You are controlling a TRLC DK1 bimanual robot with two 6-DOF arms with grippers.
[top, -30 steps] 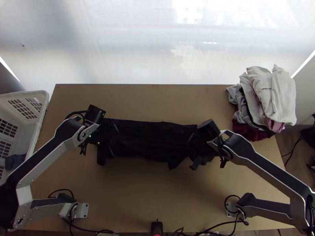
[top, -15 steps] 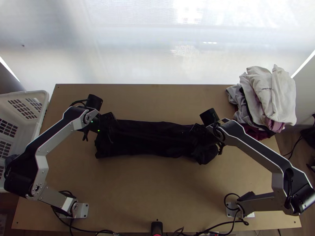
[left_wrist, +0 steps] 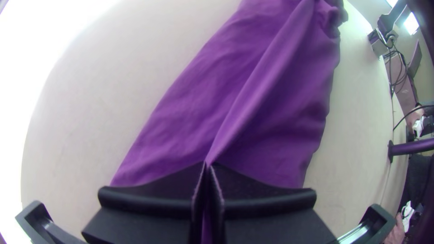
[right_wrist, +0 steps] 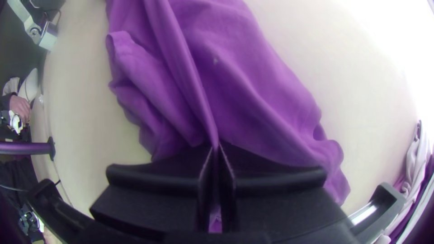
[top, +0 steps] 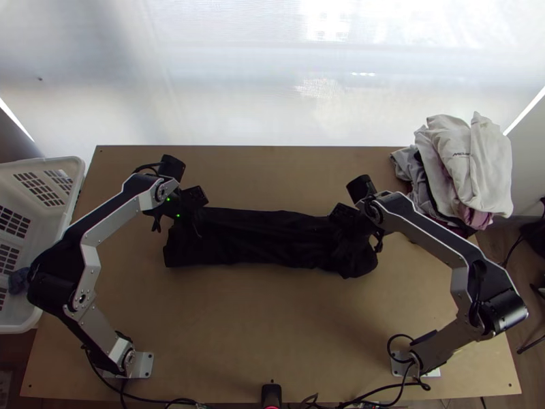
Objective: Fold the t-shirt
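Pinching t-shirt [top: 266, 238], left end effector [top: 197, 226] closed, right end effector [top: 339, 233] closed

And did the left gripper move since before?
Yes. In the top view, the left gripper has moved up the picture, closer to the far edge of the table.

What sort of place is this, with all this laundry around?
Probably a robotics lab or workshop, though I can't be sure: a left arm and a right arm stand at a wooden table, with a t-shirt between them and a heap of clothes nearby.
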